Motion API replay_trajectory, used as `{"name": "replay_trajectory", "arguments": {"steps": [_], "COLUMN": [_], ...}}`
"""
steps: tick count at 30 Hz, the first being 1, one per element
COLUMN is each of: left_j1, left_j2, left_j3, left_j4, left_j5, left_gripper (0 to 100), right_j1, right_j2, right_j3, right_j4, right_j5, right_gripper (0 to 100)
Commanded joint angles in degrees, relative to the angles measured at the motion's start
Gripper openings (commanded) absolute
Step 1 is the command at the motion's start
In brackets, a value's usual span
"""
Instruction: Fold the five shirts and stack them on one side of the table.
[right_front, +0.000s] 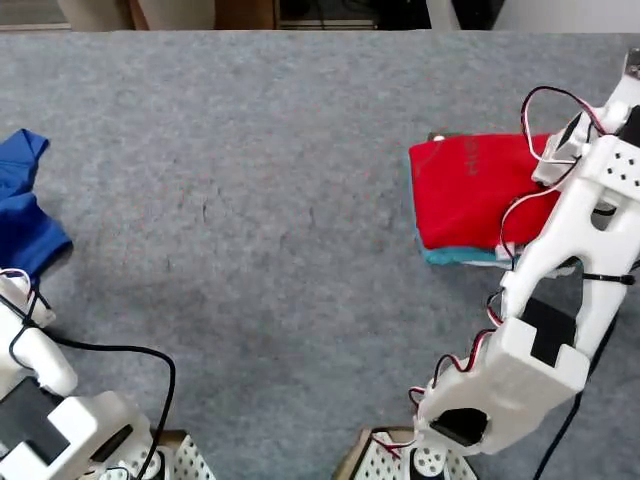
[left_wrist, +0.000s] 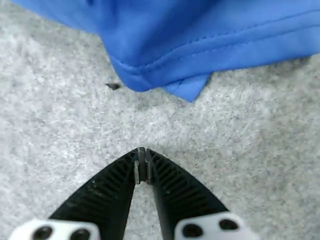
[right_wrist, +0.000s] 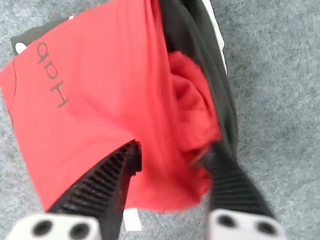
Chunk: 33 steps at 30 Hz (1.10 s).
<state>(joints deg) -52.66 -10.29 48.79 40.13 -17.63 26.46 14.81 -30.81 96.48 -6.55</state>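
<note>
Left wrist view, nearest first: how does the left claw (left_wrist: 141, 167) stand?
– Closed on nothing. Its two black ribbed fingers meet at the tips over the grey felt table (left_wrist: 260, 150).
And beyond the tips?
– A bare strip of felt with a small dark speck (left_wrist: 113, 86) on it, then the blue shirt (left_wrist: 200, 35). It lies loose and unfolded, with a stitched hem corner pointing toward the claw, apart from it.
Right wrist view, same order?
– The right claw (right_wrist: 172, 167) is spread wide, one finger on each side of a bunched ridge of the red shirt (right_wrist: 85, 115). Whether the pads touch the cloth, I cannot tell. The rest of that shirt lies flat, with dark lettering near its far end. A black shirt (right_wrist: 200, 50) shows under it along one edge.
And from the high view?
– The left arm (right_front: 40, 370) sits at the near left corner, with the blue shirt just past it at the table's left edge. The right arm (right_front: 560, 260) reaches over the right end of the stack. There the red shirt is folded on top, and a teal shirt (right_front: 450, 257) peeks out beneath its near edge. The stack and the blue shirt are well apart.
</note>
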Motion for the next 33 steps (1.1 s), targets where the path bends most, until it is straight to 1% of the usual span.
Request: {"name": "replay_trajectory", "arguments": {"steps": [1, 3, 5, 7, 9, 11, 13, 16, 19, 23, 29, 31, 33], "left_j1": [-0.53, -2.90, -5.01, -6.15, -6.51, -6.77, -7.21, -8.35, -9.23, -8.88, -3.52, -1.49, 0.35], "left_j2": [-2.42, -2.24, -1.71, -1.01, 0.84, 4.18, 9.10, 18.95, 29.93, 43.82, 62.29, 65.98, 67.65], "left_j3": [-4.75, -12.40, -21.71, -30.24, -38.24, -45.54, -52.31, -62.68, -74.46, -90.99, -107.87, -113.41, -119.56], "left_j4": [3.87, 11.43, 18.90, 25.23, 30.24, 33.49, 34.02, 34.11, 35.52, 41.58, 48.53, 52.13, 57.49], "left_j5": [-2.81, -3.25, -1.58, -0.88, -0.88, -0.88, -0.79, 0.09, 1.32, 1.14, 1.14, 1.05, 0.88], "left_gripper": [2, 2, 2, 4, 9, 16, 21, 23, 23, 23, 22, 14, 2], "right_j1": [0.75, 0.66, 0.66, 0.66, 0.13, -1.01, -2.33, -4.35, -5.76, -7.43, -10.07, -10.42, -10.51], "right_j2": [-5.14, -5.14, -5.14, -5.14, -5.14, -5.14, -5.14, -5.14, -5.14, -5.14, -5.14, -5.14, -5.67], "right_j3": [-5.76, -8.75, -11.65, -14.37, -16.57, -17.98, -19.03, -20.18, -20.18, -20.18, -20.18, -20.18, -20.18], "right_j4": [2.64, 3.60, 3.96, 4.04, 4.04, 4.04, 4.66, 5.54, 5.54, 5.54, 5.54, 5.54, 5.63], "right_j5": [0.53, 0.35, 0.35, 0.35, 0.53, 0.62, 0.70, 0.70, 0.70, 0.35, 0.26, 0.26, 0.26], "right_gripper": [51.6, 50.0, 46.1, 39.3, 30.2, 20.4, 12.0, 4.4, 3.7, 3.7, 3.7, 3.6, 3.5]}}
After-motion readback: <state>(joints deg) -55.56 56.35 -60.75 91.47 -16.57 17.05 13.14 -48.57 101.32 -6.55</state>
